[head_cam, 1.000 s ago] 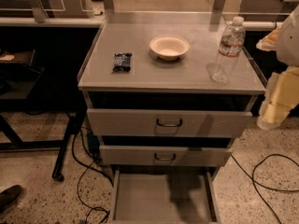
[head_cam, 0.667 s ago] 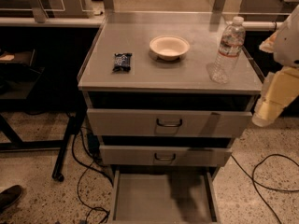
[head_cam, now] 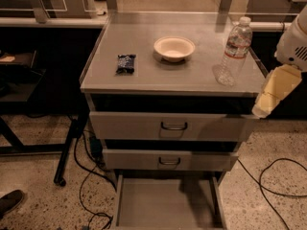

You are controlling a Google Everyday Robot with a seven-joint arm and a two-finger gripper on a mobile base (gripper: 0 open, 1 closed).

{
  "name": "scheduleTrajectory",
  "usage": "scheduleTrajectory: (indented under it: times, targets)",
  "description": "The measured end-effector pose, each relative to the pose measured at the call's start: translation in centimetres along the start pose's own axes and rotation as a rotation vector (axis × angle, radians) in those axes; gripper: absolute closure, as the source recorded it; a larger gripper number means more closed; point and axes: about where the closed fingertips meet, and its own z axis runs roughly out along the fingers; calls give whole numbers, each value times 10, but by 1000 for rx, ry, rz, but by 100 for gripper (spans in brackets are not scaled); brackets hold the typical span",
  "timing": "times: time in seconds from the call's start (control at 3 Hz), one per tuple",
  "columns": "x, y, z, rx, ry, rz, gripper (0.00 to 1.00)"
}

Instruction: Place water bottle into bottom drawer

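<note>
1. Since a second ago the gripper (head_cam: 268,97) has crept down and to the left along the right side of the cabinet, closing on the water bottle (head_cam: 233,51). Nothing else has shifted.
2. Right now the gripper hangs just off the cabinet's right front corner, well above the level of the top's edge, to the right of the bottle and apart from it.
3. From where I stand I cannot tell how far open it is. It has no hold on the bottle.
4. The bottle stands upright near the right edge of the cabinet top (head_cam: 144,42), cap on, with a pale bowl (head_cam: 174,48) to its left and a small dark packet (head_cam: 126,63) further left.
5. The bottom drawer (head_cam: 165,205) is pulled out, its flat grey floor showing. The 2 upper drawers (head_cam: 172,127) are pulled out only a little.
6. To my eye this is the approach to the grasp: the arm must reach in before any carrying down to the drawer begins.
</note>
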Motion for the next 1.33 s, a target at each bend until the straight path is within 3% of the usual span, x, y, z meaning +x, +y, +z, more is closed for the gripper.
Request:
scheduleTrajectory:
  times: [0.33, 0.67, 1.0, 1.33]
  targets:
    - [1, -3, 2, -6, 4, 16, 0]
    - [-4, -15, 10, 13, -46, 76, 0]
    - [15, -73, 19, 64, -180, 308, 0]
    - [28, -101, 22, 80, -256, 421, 0]
